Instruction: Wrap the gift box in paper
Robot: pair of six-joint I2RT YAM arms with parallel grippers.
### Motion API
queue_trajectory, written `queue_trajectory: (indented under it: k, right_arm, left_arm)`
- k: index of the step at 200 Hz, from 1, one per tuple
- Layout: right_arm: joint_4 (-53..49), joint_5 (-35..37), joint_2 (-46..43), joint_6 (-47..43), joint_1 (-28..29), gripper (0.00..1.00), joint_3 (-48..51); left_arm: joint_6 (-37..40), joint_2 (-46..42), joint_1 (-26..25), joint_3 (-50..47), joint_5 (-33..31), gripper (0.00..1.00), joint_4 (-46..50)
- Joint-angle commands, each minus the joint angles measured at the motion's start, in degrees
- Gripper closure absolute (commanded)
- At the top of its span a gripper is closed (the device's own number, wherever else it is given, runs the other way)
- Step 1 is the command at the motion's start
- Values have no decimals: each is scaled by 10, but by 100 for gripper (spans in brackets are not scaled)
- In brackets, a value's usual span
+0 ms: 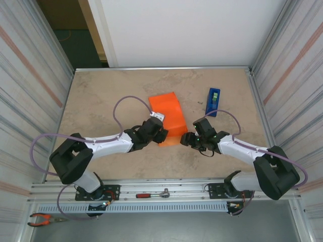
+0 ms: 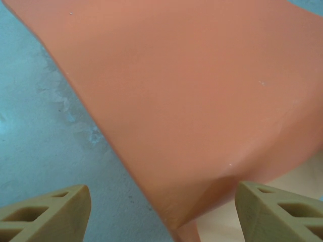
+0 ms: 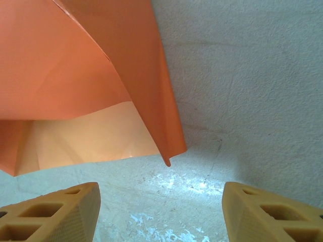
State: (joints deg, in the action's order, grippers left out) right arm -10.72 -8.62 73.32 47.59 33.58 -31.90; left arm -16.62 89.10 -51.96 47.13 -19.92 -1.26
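The orange paper [image 1: 168,117] lies folded into a raised hump in the middle of the table, covering the gift box from above. At the paper's open near end a pale face of the gift box [image 3: 86,137] shows inside the fold. My left gripper [image 1: 162,137] is at the hump's near left corner and is open. In the left wrist view the paper [image 2: 192,101] comes down between the spread fingertips [image 2: 55,209] without touching them. My right gripper [image 1: 185,139] is open just off the near right corner. Bare table lies between its jaws, with the paper's tip [image 3: 168,160] ahead of them.
A blue tape dispenser [image 1: 212,102] stands right of the paper towards the back. A ratchet tool [image 1: 154,194] lies on the rail in front of the arm bases, and red-handled pliers lie beyond its near edge at the left. Ribbed walls [image 1: 35,75] close in the left and right sides.
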Motion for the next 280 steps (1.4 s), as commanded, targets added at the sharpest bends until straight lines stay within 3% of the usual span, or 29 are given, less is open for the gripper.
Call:
queue_trajectory:
  k: [1,43,117,221,249,280]
  right_arm:
    - [-12,7,-15,11,-7,37,8]
    - [-16,7,-19,11,-13,37,8]
    - [-12,-2,-1,3,-20,38,-6]
    - [11,-11,83,-7,-21,53,-59]
    - [12,-13,109,-12,-22,62,-71]
    - [13,-18,110,-13,-23,100,-77]
  left_arm:
    - [-13,15,-7,3,1,24,-24]
    - [-15,41,-12,5,-19,24,-35]
    - [-1,72,-24,11,-113,25,-22]
    - [13,91,-31,22,-121,25,-17]
    - [13,94,-30,23,-121,25,-18]
    - [16,100,-31,25,-121,25,-16]
